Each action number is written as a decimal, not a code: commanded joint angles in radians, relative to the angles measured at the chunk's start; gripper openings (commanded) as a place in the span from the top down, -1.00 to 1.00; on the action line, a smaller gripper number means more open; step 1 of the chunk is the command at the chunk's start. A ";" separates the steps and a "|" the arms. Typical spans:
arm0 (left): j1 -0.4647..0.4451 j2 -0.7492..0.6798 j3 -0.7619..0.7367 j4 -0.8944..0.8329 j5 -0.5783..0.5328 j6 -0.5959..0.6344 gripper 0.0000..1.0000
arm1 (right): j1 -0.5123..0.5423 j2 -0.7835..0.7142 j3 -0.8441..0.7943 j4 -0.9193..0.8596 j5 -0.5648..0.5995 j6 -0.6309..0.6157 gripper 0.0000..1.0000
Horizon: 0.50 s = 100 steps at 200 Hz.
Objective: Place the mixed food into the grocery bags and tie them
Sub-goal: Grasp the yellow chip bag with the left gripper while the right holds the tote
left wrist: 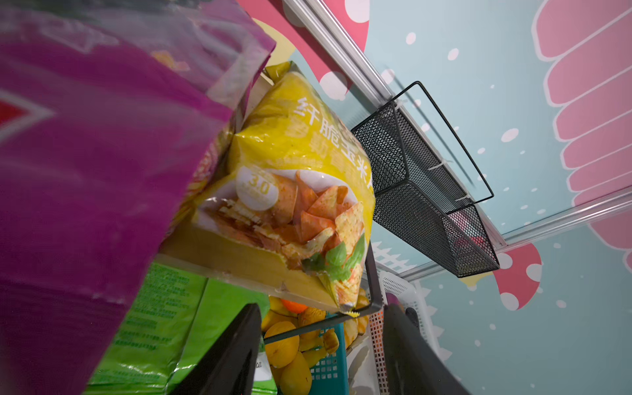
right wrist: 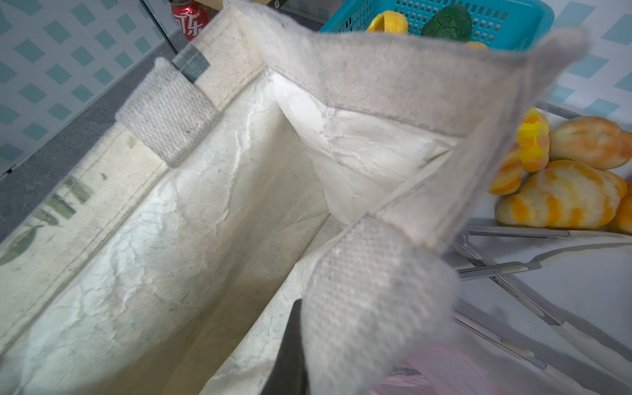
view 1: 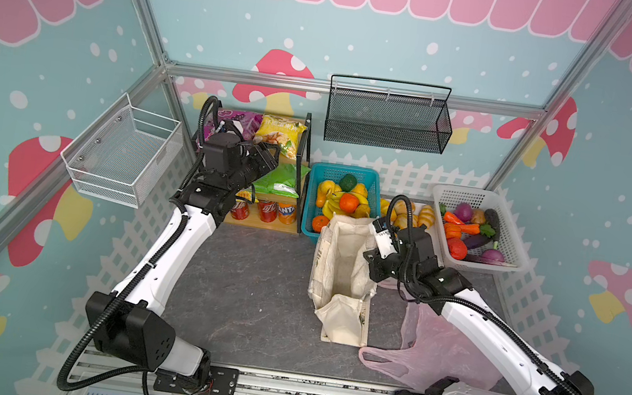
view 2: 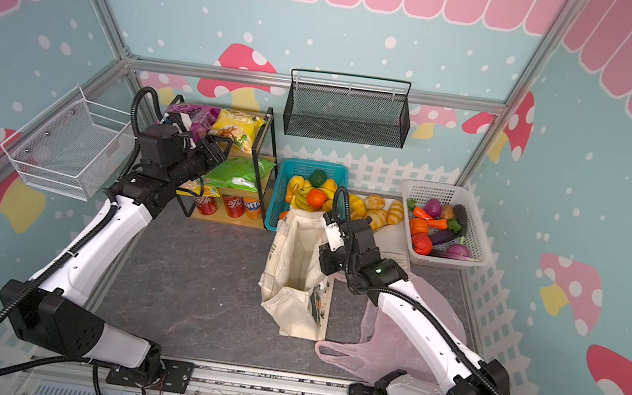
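**At the snack shelf, left jaws apart; right gripper pinching the tote's rim**

On the top tier of the black-framed wooden shelf (view 1: 304, 150) at the back left, the purple grape-print snack packet (view 1: 242, 119) and the pale yellow snack packet (view 1: 280, 134) lean side by side. The left gripper (view 1: 269, 157) is up at that tier's front edge, just below the yellow packet. In the left wrist view its two black fingers (left wrist: 236, 352) stand apart with nothing between them, and the purple packet looms close to the camera. Whether a finger touches either packet cannot be told. A green packet (view 1: 281, 180) lies on the middle tier, and drink cans (view 1: 267, 210) stand on the bottom one.

Near the middle of the dark grey stone-look tabletop (view 1: 251, 290), the cream canvas tote (view 1: 338, 264) stands upright with its mouth open. The right gripper (view 1: 368, 256) is closed on the tote's right-hand rim, pinching the fabric beside a woven handle strap (right wrist: 369, 290). The right wrist view looks down onto the tote's creased pale lining.

The thin translucent pink plastic carrier (view 1: 439, 350) lies flat on the tabletop to the right of the tote, partly under the right arm. One handle loop (view 1: 383, 361) points toward the front edge.

The red toy tomato (view 1: 457, 248) and the orange toy pumpkin (view 1: 453, 230) sit among other toy vegetables in the white plastic basket (view 1: 470, 191) at the back right, well apart from both bags. A teal plastic basket (view 1: 343, 167) of toy fruit stands just behind the tote.
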<state>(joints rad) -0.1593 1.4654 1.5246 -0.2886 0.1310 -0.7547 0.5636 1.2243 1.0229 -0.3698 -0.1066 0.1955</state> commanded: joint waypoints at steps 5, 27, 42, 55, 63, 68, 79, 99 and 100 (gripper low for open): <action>-0.001 0.025 0.053 -0.028 -0.038 -0.025 -0.18 | -0.006 -0.028 -0.006 0.083 0.006 -0.023 1.00; -0.001 0.052 0.079 -0.027 -0.047 -0.022 -0.16 | -0.006 -0.029 -0.003 0.084 0.004 -0.024 1.00; 0.001 0.073 0.095 -0.024 -0.047 -0.024 -0.14 | -0.006 -0.027 -0.001 0.084 0.002 -0.026 1.00; 0.004 0.090 0.108 -0.025 -0.045 -0.028 -0.13 | -0.005 -0.025 0.002 0.085 0.001 -0.026 1.00; 0.003 0.100 0.116 -0.023 -0.046 -0.030 -0.13 | -0.005 -0.023 0.003 0.084 -0.003 -0.027 1.00; 0.004 0.106 0.119 -0.022 -0.045 -0.031 -0.13 | -0.005 -0.020 0.004 0.085 -0.004 -0.028 1.00; 0.004 0.117 0.125 -0.016 -0.045 -0.036 -0.14 | -0.006 -0.019 0.005 0.083 -0.008 -0.028 1.00; 0.006 0.132 0.127 0.004 -0.046 -0.041 -0.13 | -0.005 -0.021 0.005 0.083 -0.008 -0.029 1.00; 0.005 0.133 0.127 0.005 -0.046 -0.040 -0.12 | -0.006 -0.020 0.005 0.083 -0.008 -0.030 1.00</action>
<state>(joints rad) -0.1585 1.5780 1.6238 -0.3012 0.1040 -0.7715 0.5636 1.2224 1.0214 -0.3634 -0.1173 0.1875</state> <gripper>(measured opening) 0.570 0.058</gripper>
